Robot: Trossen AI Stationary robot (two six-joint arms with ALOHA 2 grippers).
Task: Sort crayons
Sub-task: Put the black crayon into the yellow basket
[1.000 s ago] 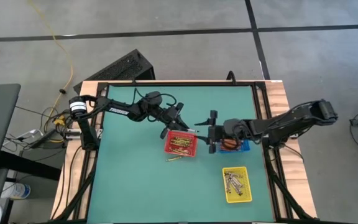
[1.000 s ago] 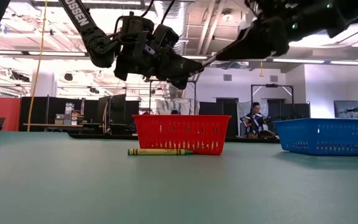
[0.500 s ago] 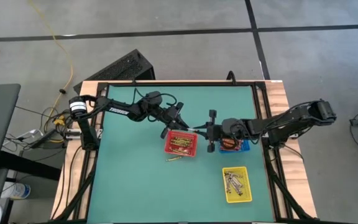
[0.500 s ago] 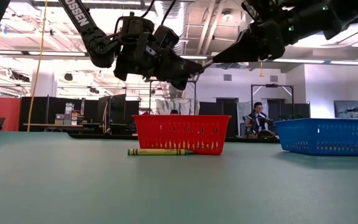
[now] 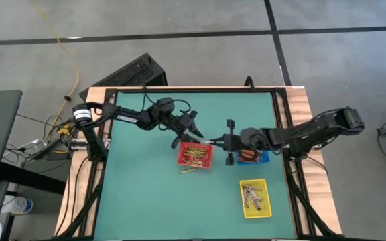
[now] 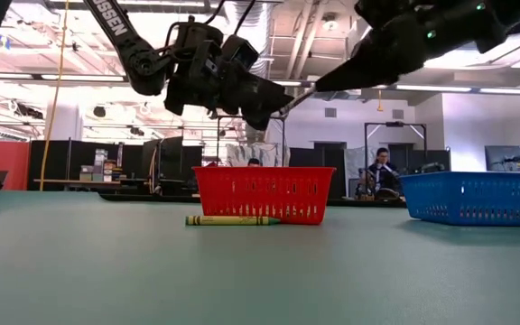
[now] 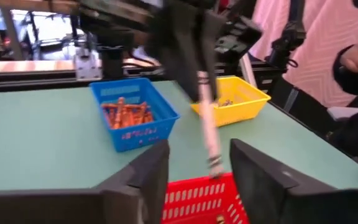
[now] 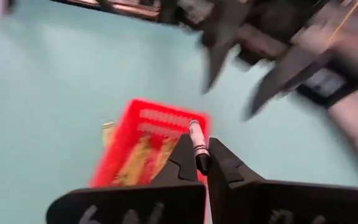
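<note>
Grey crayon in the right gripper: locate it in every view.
High view: grey crayon at the top right corner of the red tray.
Low view: upper middle, high above the tray.
Left wrist view: centre, above the tray's rim.
Right wrist view: centre, over the tray's right edge.
Shared landmark: the red tray.

Robotics lab, open hall with ceiling strip lights [image 6: 513,89], concrete floor [image 5: 179,47]

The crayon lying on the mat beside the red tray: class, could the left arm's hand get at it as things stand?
Probably yes. The left hand hovers open and empty above the red tray; the crayon lies alone on the mat, uncovered, with the right hand busy holding another.
</note>
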